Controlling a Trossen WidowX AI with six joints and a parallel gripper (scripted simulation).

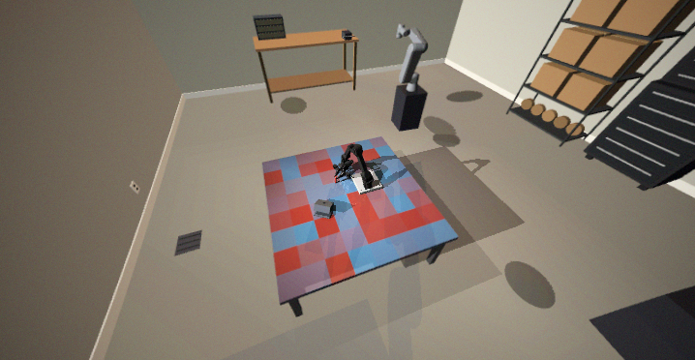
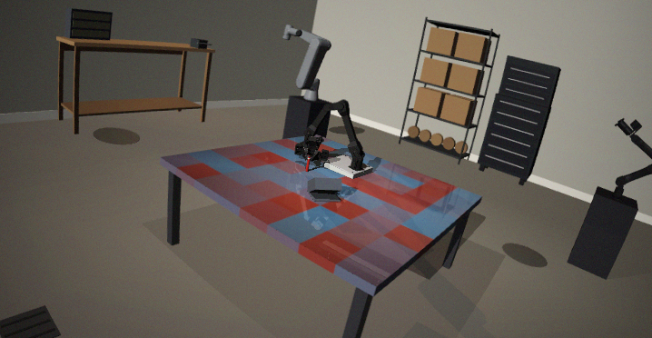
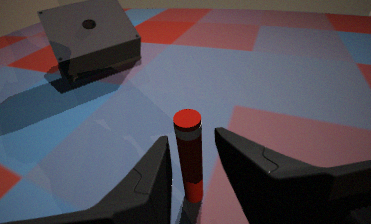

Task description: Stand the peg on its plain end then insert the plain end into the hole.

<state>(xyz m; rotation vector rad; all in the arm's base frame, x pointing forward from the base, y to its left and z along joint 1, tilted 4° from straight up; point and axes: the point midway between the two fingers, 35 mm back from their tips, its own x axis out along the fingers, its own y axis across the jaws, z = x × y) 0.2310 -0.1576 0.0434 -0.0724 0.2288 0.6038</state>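
The red peg [image 1: 335, 180] [image 2: 307, 164] [image 3: 191, 160] stands upright on the table, its plain end down. Its pale band, grey in the shade, is just below the top end in the wrist view. My gripper [image 3: 191, 138] is open, with one finger on each side of the peg and a visible gap on both sides. The grey sloped panel [image 1: 323, 208] [image 2: 324, 184] [image 3: 108, 40] stands apart from the peg, at the upper left of the wrist view. Its one dark hole [image 3: 88, 24] shows in the face. The hole is hidden or too small to tell in the exterior view.
The patchwork table [image 1: 388, 226] [image 2: 273, 201] carries the arm's white base plate [image 1: 362, 186] [image 2: 340, 166] close beside the gripper. The panel is the nearest obstacle. A workbench, a shelf rack and another arm on a pedestal stand away from the table.
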